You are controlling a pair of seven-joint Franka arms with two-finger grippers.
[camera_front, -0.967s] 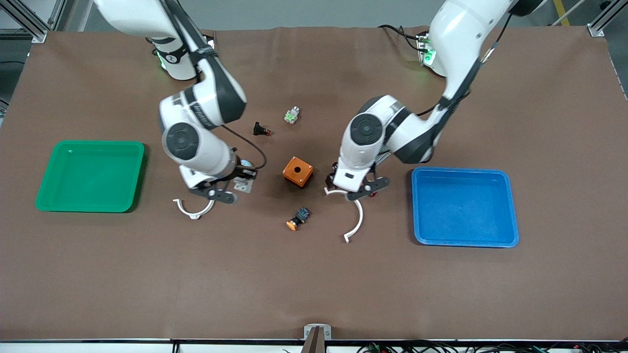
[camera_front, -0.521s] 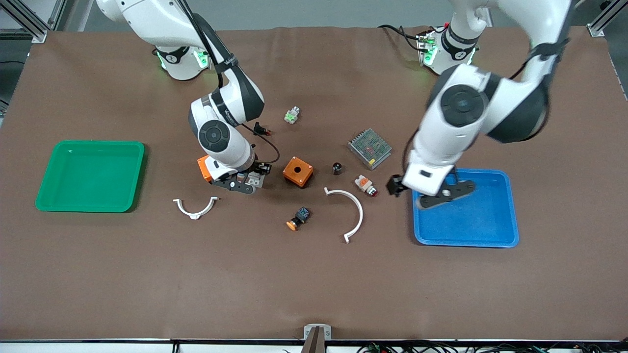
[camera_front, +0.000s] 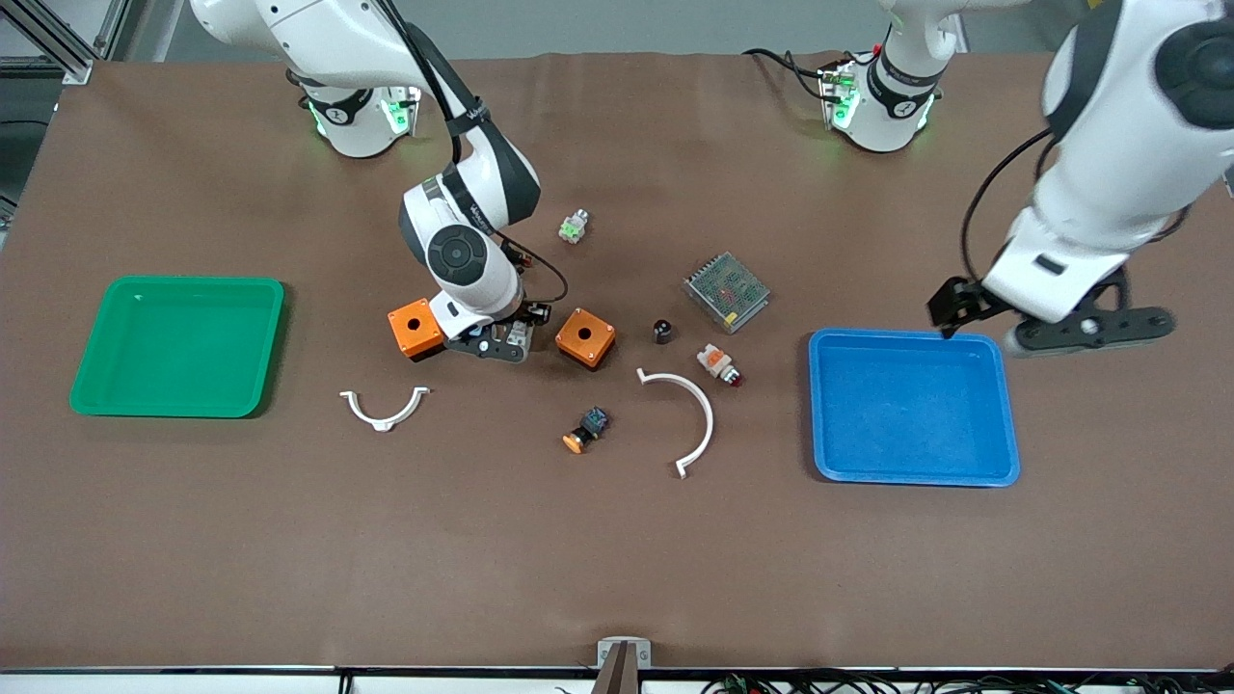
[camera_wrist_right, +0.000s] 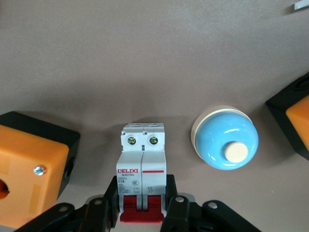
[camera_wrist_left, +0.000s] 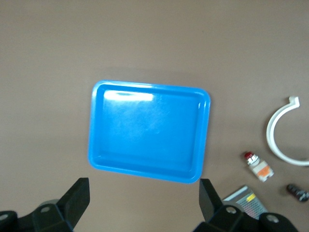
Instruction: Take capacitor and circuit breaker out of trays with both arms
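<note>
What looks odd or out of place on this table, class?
Nothing looks spilled or damaged. The blue tray holds nothing, and the left gripper hangs open over its rim. The capacitor lies on the mat. The right gripper straddles the breaker between two orange boxes.

A big table [camera_front: 617, 540] fills almost the whole front view. It has a brown cover, smooth and flat, with a soft fold line near the top edge. Past that top edge there is a strip of pale grey floor [camera_front: 598, 24]. Silver metal frame bars [camera_front: 58, 43] stand at both top corners — one at each end of the table. A yellow line [camera_front: 1102, 21] is painted on the floor near one corner. Along the bottom edge runs a white rail with a small metal bracket [camera_front: 623, 653] in the middle, and black cables [camera_front: 868, 684] lie below it. The light is even and bright.
</note>
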